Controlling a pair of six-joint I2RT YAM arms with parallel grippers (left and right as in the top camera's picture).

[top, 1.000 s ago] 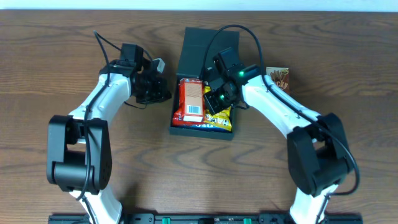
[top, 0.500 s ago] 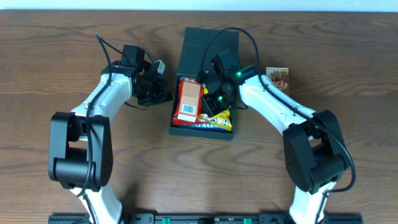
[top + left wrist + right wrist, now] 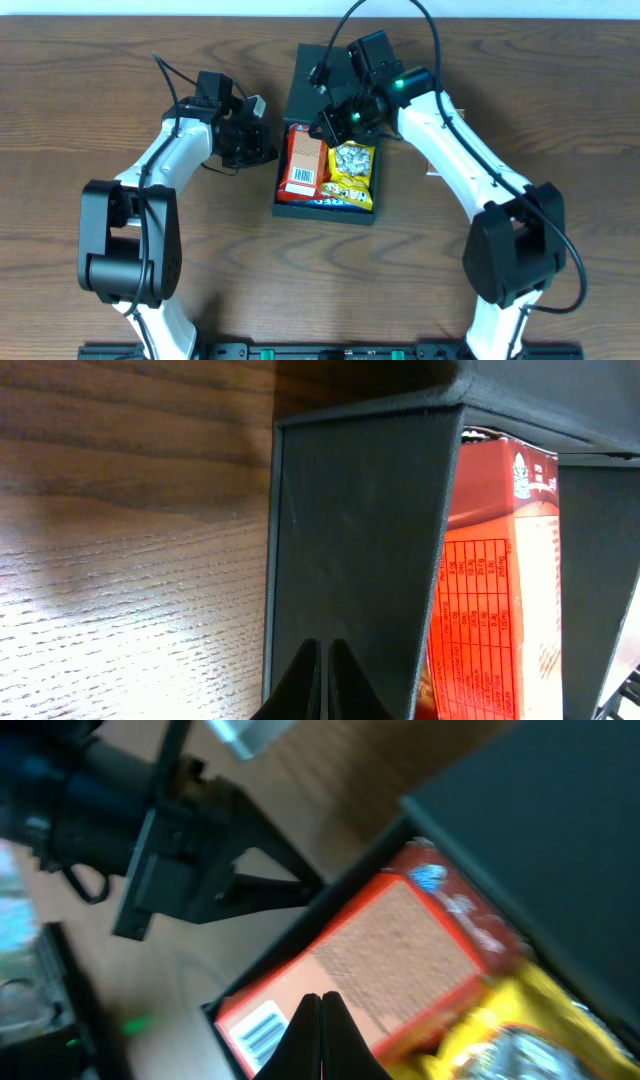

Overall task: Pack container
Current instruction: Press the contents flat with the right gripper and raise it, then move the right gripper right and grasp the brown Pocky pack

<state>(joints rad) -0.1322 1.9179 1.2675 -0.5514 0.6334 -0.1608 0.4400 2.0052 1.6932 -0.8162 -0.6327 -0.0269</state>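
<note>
The container (image 3: 286,205) is a dark square box in the middle of the table, its flap lid (image 3: 335,70) open and lying flat behind it. Inside lie an orange-red carton (image 3: 305,165) on the left and a yellow snack pack (image 3: 352,178) on the right. My left gripper (image 3: 268,152) is shut, with its tips against the outside of the box's left wall (image 3: 350,560); the carton (image 3: 500,580) shows beyond that wall. My right gripper (image 3: 322,128) is shut and empty, hovering over the rear of the box above the carton (image 3: 380,950) and the yellow pack (image 3: 500,1030).
Brown wooden table (image 3: 100,60) all round. Both arm bases stand near the front edge by a black rail (image 3: 330,352). The right arm's cable (image 3: 345,25) loops over the lid. The left gripper's body (image 3: 190,860) shows in the right wrist view.
My right gripper has lifted out of the box and moved back toward the lid, uncovering the yellow pack. The left arm has stayed where it was.
</note>
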